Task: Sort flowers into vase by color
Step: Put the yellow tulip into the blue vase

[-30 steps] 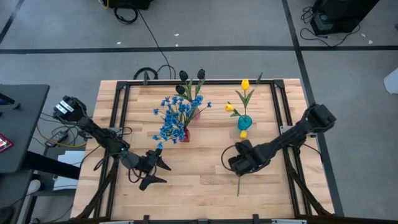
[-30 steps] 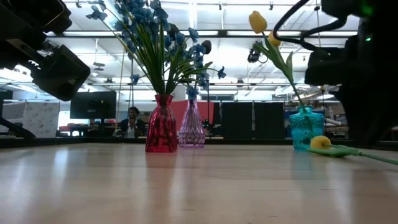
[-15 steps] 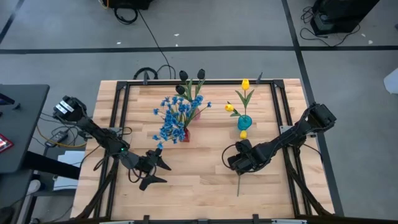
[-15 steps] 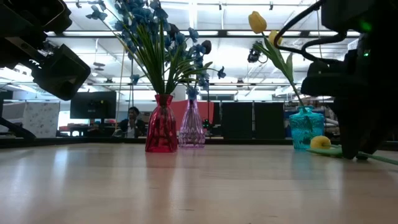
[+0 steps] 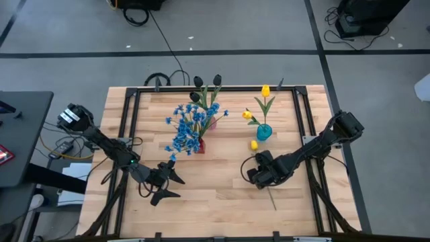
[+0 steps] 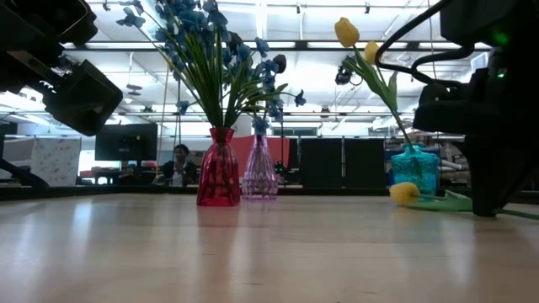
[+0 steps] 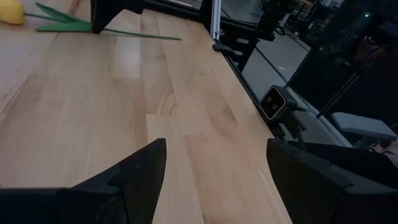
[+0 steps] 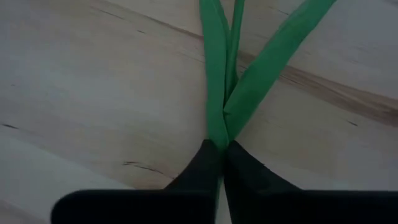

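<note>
A loose yellow tulip (image 5: pixel 254 144) lies on the table in front of the teal vase (image 5: pixel 264 132), its long green stem (image 5: pixel 271 198) pointing to the near edge. My right gripper (image 5: pixel 263 175) stands over the stem's middle and is shut on it. In the low view the blossom (image 6: pixel 406 192) sits at table level beside the teal vase (image 6: pixel 414 172). The red vase (image 5: pixel 195 144) holds the blue flowers. A pale purple vase (image 6: pixel 259 172) behind it holds the dark tulips (image 5: pixel 207 82). My left gripper (image 5: pixel 166 183) hangs open over bare wood at the near left. My right gripper pinches the yellow tulip's stem (image 8: pixel 219 127) between its two fingers (image 8: pixel 208 163), right where the leaves fork off. The fingers come from above, pointing down, and lie across the stem. The flower stays low and about level, with its blossom (image 6: pixel 406 192) at the table top.
The three vases stand in a row across the far half, the teal one closest to my right gripper. A black frame (image 5: pixel 301 114) runs along the table's edges. Bare wood (image 5: pixel 215 195) lies between the two grippers. A person (image 6: pixel 178 160) sits in the room behind.
My right gripper has come down onto the loose tulip's stem. The flower has since turned about on the table: its blossom has slid toward the left, and the stem's free end has swung toward the right edge.
</note>
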Robot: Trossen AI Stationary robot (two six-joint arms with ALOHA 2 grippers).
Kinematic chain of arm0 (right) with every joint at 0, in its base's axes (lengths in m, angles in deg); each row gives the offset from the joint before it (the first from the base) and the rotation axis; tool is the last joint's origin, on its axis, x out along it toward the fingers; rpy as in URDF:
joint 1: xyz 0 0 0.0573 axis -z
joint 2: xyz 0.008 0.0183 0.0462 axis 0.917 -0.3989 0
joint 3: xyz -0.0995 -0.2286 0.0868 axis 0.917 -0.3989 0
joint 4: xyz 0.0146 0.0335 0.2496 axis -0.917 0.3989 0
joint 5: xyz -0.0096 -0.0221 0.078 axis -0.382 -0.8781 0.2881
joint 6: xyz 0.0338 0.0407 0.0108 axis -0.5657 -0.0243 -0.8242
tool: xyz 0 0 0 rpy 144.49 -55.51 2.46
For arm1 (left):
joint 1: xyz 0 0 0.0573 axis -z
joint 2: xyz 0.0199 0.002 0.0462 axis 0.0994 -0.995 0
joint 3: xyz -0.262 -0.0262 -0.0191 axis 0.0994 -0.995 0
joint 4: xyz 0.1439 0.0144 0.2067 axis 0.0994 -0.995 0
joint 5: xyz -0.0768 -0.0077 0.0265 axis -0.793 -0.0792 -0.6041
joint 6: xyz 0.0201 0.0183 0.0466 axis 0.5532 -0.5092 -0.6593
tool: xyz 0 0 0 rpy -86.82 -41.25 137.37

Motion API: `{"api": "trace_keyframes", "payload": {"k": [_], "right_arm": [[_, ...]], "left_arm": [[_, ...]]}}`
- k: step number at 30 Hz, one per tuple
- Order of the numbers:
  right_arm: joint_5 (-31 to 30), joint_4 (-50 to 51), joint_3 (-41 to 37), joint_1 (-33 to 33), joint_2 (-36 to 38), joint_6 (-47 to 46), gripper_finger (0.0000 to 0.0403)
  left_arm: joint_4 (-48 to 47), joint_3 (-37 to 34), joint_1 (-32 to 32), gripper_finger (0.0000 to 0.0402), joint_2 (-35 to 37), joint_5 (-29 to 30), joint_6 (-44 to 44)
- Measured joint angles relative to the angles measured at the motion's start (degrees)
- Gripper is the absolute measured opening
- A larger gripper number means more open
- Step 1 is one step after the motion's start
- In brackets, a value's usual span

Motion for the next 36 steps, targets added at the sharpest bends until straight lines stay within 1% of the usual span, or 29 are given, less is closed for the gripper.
{"api": "trace_keyframes", "payload": {"k": [2,4,8,10,12,15,17,20,22,29,33,36], "right_arm": [[0.1,0.0,0.0,-0.4,0.0,-0.3,0.0014],[0.5,0.7,0.0,-1.0,0.6,-1.2,0.0013],[2.2,6.1,1.0,-2.5,3.2,-1.9,0.0032],[1.3,5.6,2.6,-3.1,5.4,0.6,0.0036],[-1.9,5.7,3.8,-4.0,7.8,4.2,0.0036],[-10.1,4.1,6.0,-6.4,12.0,10.4,0.0030],[-18.7,3.7,7.2,-8.1,15.0,14.1,0.0026],[-33.0,1.8,7.8,-10.4,18.6,19.4,0.0026],[-40.4,1.6,7.9,-11.3,20.7,22.1,0.0030],[-58.2,1.6,7.9,-12.5,23.7,30.2,0.0036],[-64.9,1.6,7.9,-10.3,23.9,36.6,0.0036],[-68.7,1.6,7.9,-7.7,23.7,41.9,0.0036]], "left_arm": [[-0.1,0.0,0.0,0.0282,0.0,0.0,0.0],[-0.1,0.0,0.0,0.0282,0.0,0.0,0.0],[-0.4,0.0,0.0,0.0282,0.0,0.0,0.0],[-0.5,0.0,0.0,0.0282,0.0,0.0,0.0],[-0.5,0.0,0.0,0.0282,0.0,0.0,0.0],[-0.6,0.0,0.0,0.0282,0.0,0.0,0.1],[-0.6,0.0,0.0,0.0282,0.0,0.0,0.1],[-0.5,0.0,0.0,0.0282,0.0,0.0,0.1],[-0.5,0.0,0.0,0.0282,0.0,0.0,0.2],[-0.6,0.0,0.0,0.0282,0.0,0.0,0.2],[-0.5,0.0,0.0,0.0282,0.0,0.2,0.2],[-0.5,0.0,0.0,0.0282,0.0,0.6,0.1]]}}
